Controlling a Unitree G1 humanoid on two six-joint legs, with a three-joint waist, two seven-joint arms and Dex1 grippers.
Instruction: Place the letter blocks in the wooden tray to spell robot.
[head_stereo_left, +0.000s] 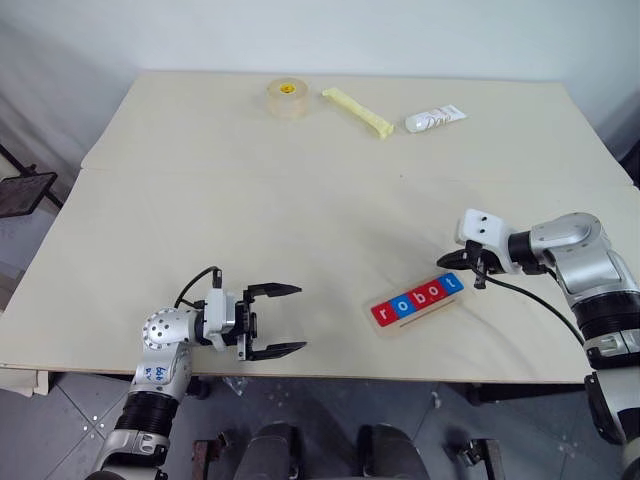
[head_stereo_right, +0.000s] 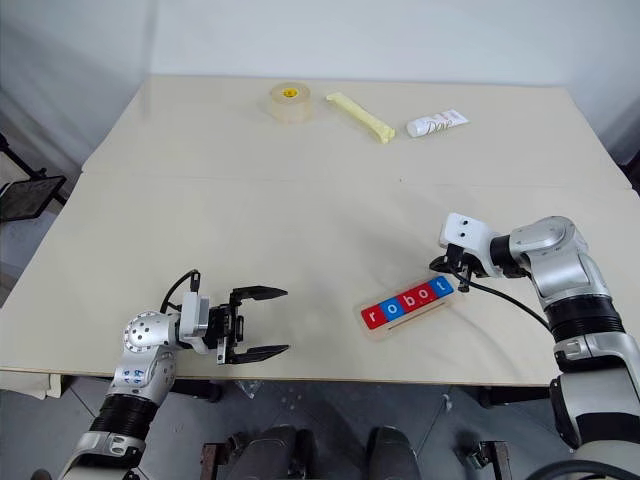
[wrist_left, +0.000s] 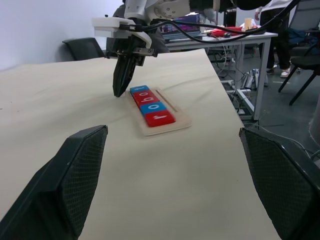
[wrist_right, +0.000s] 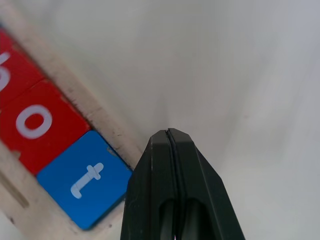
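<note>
Right tool (head_stereo_left: 478, 276) has its two black fingers pressed together with nothing between them, and its tip stands just beside the end of the wooden tray (head_stereo_left: 447, 302) where the blue "t" tile (wrist_right: 85, 185) sits; from the right wrist view I cannot tell if the tip touches the tray edge. Left tool (head_stereo_left: 285, 320) hovers over the near edge of the bench (head_stereo_left: 200, 200), on the robot's left, with its fingers spread wide and holding nothing, and it points across toward the tray. The wooden tray lies on the bench in front of the robot, a little to its right, and it is turned at a slant so that its right end is farther from the robot than its left end. The letter blocks (head_stereo_left: 418, 299) lie in the tray in one row, touching each other, and they read "robot": red, blue, red, red, blue from left to right. At the far side of the bench there are three other things, well apart from the tray: a roll of tape (head_stereo_left: 286, 97), a pale yellow stick (head_stereo_left: 357, 112) just beside it, and a small white tube (head_stereo_left: 434, 120) near the stick. In the left wrist view, another table (wrist_left: 235, 35) with some things on it stands behind the bench.
</note>
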